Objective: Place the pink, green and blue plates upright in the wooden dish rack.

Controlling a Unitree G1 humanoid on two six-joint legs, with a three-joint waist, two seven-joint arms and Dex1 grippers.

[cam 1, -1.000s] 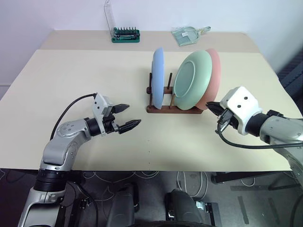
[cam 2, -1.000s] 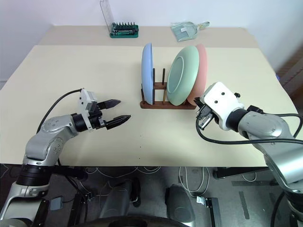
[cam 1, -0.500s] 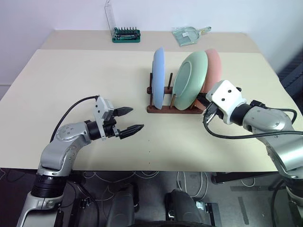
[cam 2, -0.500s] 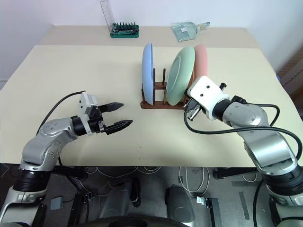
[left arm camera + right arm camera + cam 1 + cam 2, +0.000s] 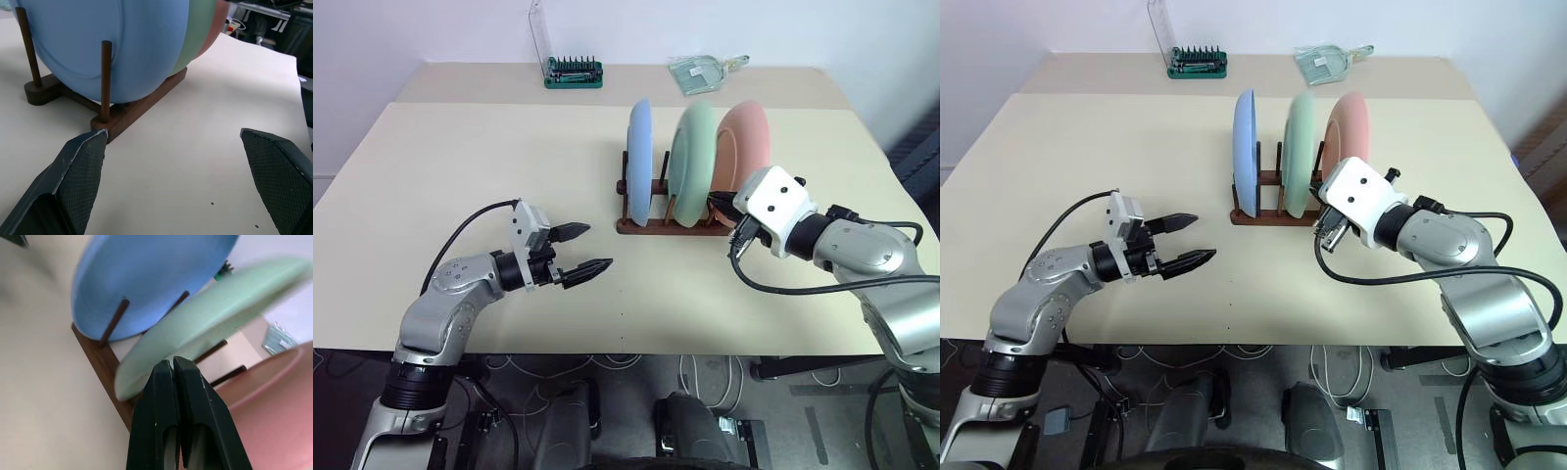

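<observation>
straightening is the step in hand: all three plates stand in the wooden dish rack (image 5: 668, 221), blue plate (image 5: 640, 160) at its left end, green plate (image 5: 691, 164) in the middle, pink plate (image 5: 741, 149) at its right end. the right gripper (image 5: 176, 374), fingers pressed shut and holding nothing, has its tips at the green plate's lower rim on the rack's right side; whether they touch it i cannot quite tell. the left gripper (image 5: 585, 249) hangs fully spread and empty, well apart to the rack's left. a second ago the green plate leaned back against the pink one; now it stands nearly upright and clear of it. next, probably, a gentle withdrawal without knocking either plate.
</observation>
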